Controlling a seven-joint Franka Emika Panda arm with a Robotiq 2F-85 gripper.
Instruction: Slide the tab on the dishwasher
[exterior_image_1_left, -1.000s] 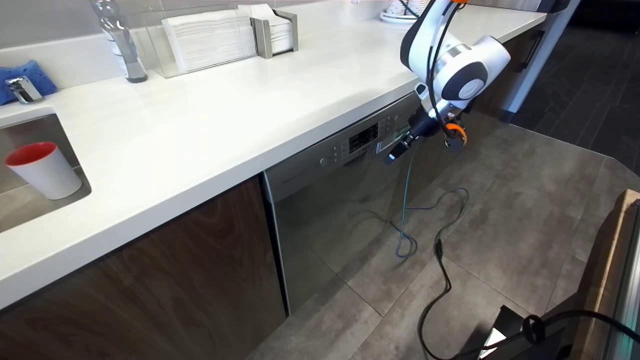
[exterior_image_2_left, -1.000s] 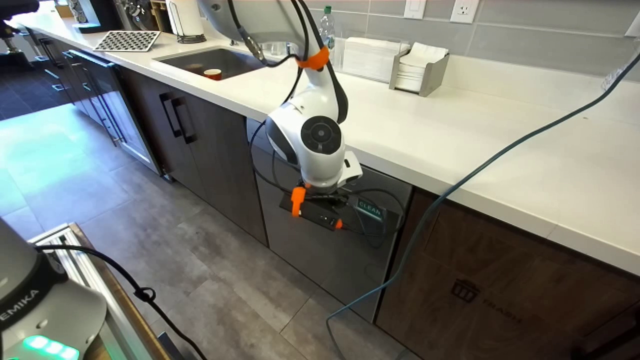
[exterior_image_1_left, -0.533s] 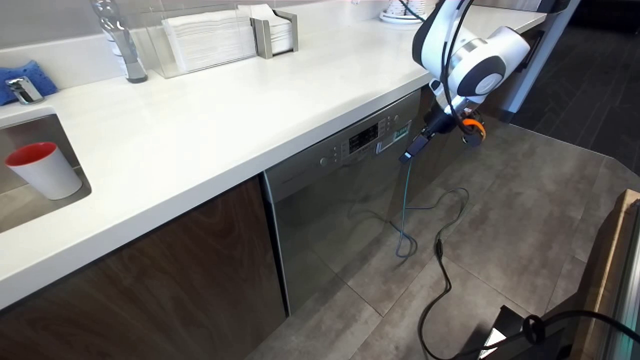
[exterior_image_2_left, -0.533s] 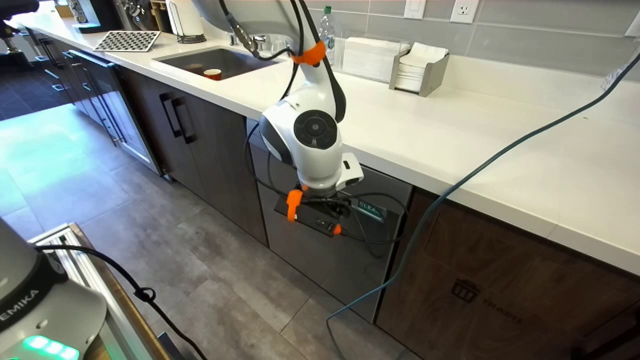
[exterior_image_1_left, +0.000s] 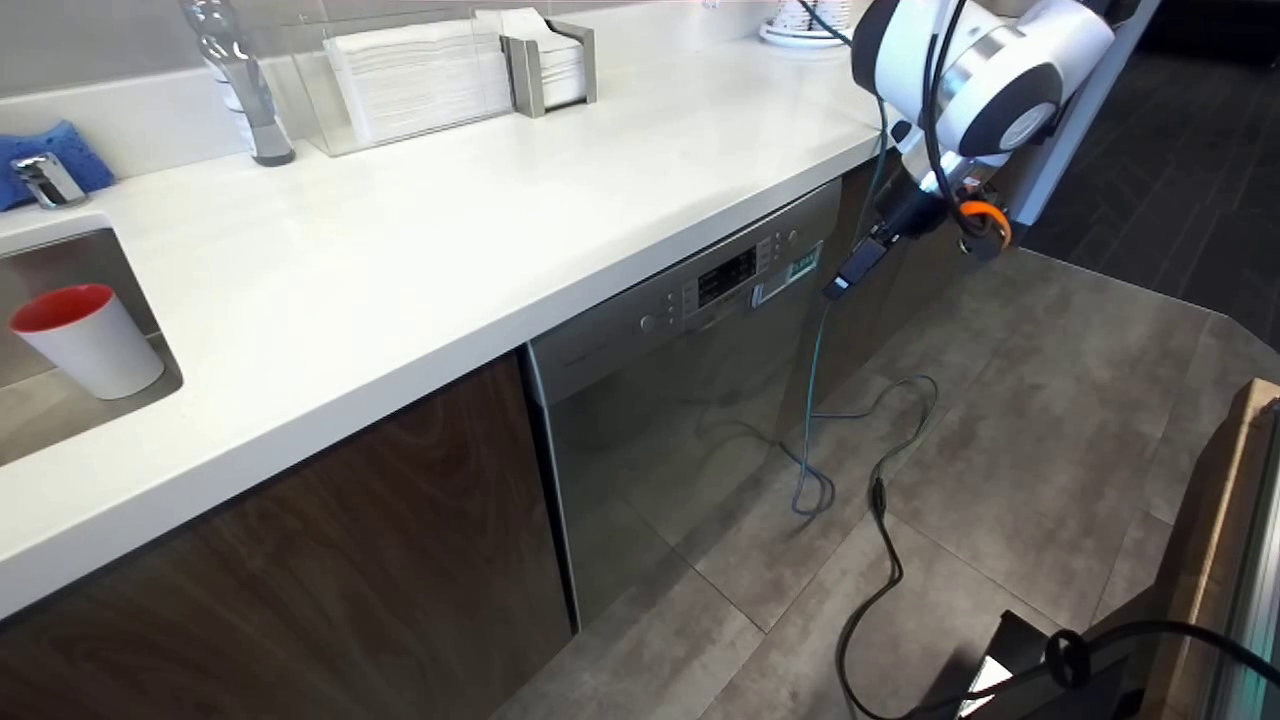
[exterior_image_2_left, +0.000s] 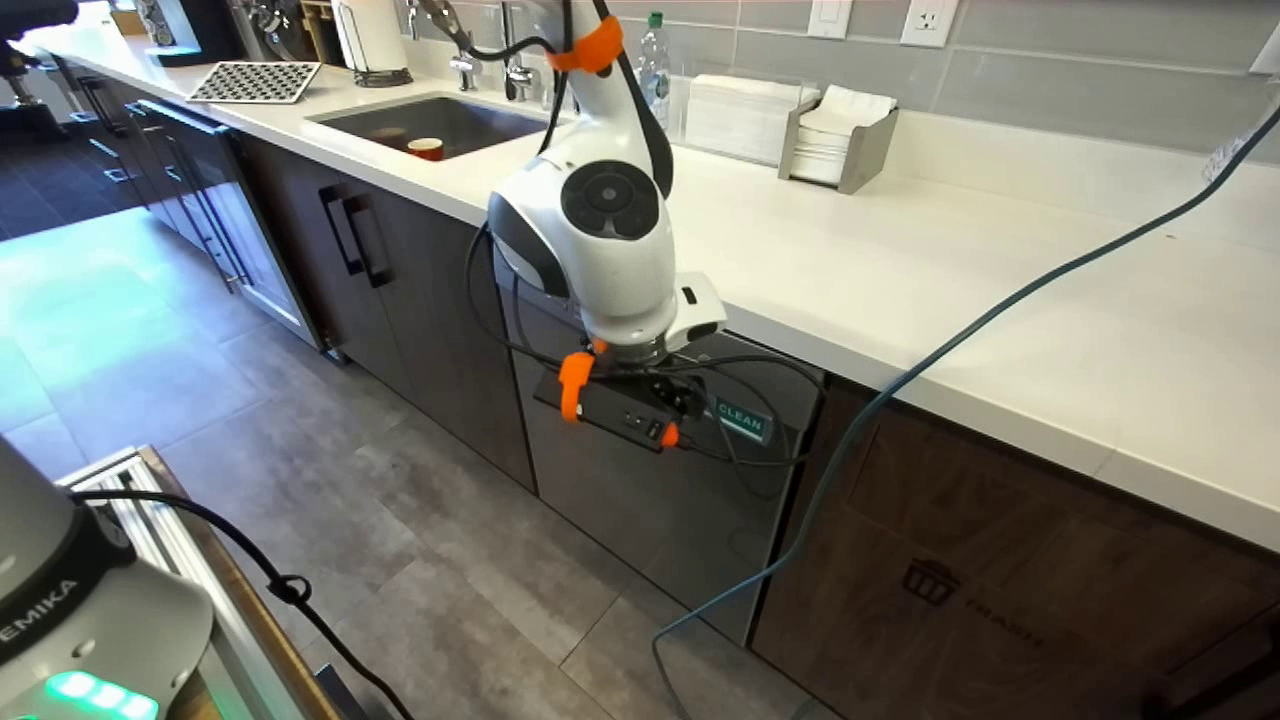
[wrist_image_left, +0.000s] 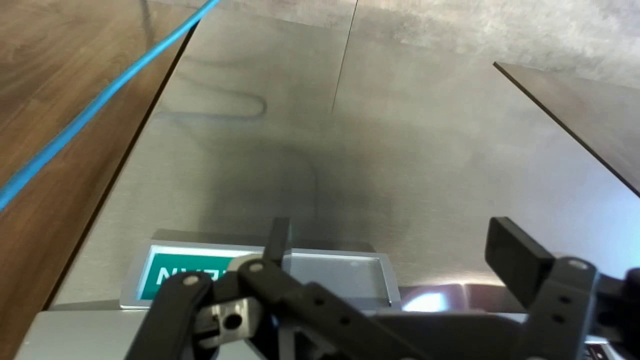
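White cup (exterior_image_1_left: 90, 345): far left in an exterior view, red inside, sitting in the sink (exterior_image_1_left: 90, 255).
Dishwasher (exterior_image_1_left: 680, 440): next along, grey and closed, tucked under the tabletop (exterior_image_1_left: 430, 230).
Sign (exterior_image_1_left: 788, 273): on the dishwasher's front, up near its right end. Half is green and reads CLEAN; the other half looks plain grey. In the wrist view the word is upside down.
Tab (wrist_image_left: 243, 261): probably the pale round bump at the edge of the green. A dark finger (wrist_image_left: 278, 240) hides some of it, so I can't be sure.
How to slide it: I'd set one finger flat on the side of the bump, then push straight along the sign, toward the green word, I think. Go slow. Don't press hard into the dishwasher, or the sign might come loose.
Gripper (wrist_image_left: 392, 237): its two fingers are wide apart and hold nothing. In an exterior view it is just right of the sign and looks apart from it, so I think it needs to come in closer.
Arm (exterior_image_1_left: 1000, 85): far right, white, reaching down past the tabletop's edge. Its wrist leans, so the fingers slant down toward the dishwasher. A blue cord (wrist_image_left: 100, 101) hangs close by and might catch.
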